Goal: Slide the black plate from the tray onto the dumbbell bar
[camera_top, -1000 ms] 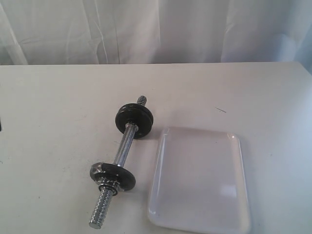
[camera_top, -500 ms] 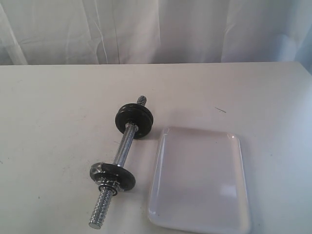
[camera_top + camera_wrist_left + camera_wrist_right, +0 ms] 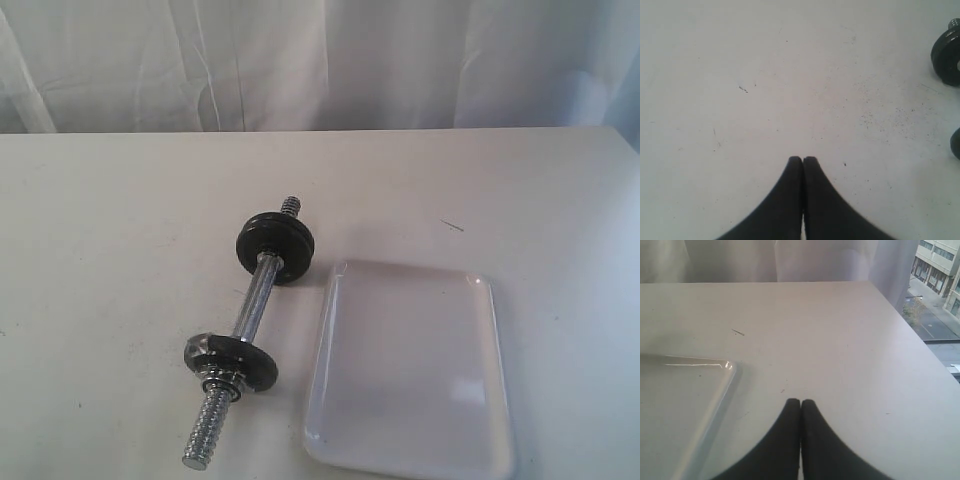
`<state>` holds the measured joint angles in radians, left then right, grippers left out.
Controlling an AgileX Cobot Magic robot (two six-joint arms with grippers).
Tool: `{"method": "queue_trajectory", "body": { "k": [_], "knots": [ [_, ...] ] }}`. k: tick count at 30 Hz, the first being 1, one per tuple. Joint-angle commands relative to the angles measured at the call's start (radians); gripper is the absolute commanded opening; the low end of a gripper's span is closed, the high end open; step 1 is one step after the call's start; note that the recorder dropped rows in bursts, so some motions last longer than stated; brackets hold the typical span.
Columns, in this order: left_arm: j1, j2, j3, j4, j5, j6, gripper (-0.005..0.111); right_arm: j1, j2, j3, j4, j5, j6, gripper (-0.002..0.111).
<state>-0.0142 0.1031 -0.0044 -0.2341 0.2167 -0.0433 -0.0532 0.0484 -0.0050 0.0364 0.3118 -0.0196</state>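
The dumbbell bar [image 3: 250, 310] lies slantwise on the white table, left of the tray [image 3: 410, 370]. The black plate [image 3: 275, 245] sits on the bar near its far threaded end. A thinner black lobed collar [image 3: 230, 358] sits near the bar's near end. The tray holds nothing. Neither gripper shows in the exterior view. My left gripper [image 3: 803, 159] is shut on nothing over bare table, with the black plate [image 3: 947, 57] at the frame's edge. My right gripper [image 3: 800, 401] is shut and empty beside a corner of the tray [image 3: 715, 390].
A white curtain [image 3: 320, 60] hangs behind the table's far edge. In the right wrist view the table's edge [image 3: 920, 340] runs close by, with a window and buildings beyond. A small dark mark [image 3: 453, 225] lies on the table beyond the tray.
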Motion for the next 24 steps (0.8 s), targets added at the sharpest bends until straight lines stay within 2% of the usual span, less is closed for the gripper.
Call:
{"method": "queue_trajectory", "body": {
  "k": [1, 10, 24],
  "knots": [
    [0.002, -0.037, 0.004, 0.008, 0.017, 0.031, 0.000, -0.007, -0.005, 0.005, -0.007, -0.015, 0.002, 0.000],
    [0.002, -0.103, 0.004, 0.011, -0.006, 0.070, 0.000, -0.007, -0.005, 0.005, -0.007, -0.015, 0.002, 0.000],
    [0.002, -0.103, 0.004, 0.011, -0.011, 0.070, 0.000, -0.007, -0.005, 0.005, -0.007, -0.015, 0.002, 0.000]
  ]
}}
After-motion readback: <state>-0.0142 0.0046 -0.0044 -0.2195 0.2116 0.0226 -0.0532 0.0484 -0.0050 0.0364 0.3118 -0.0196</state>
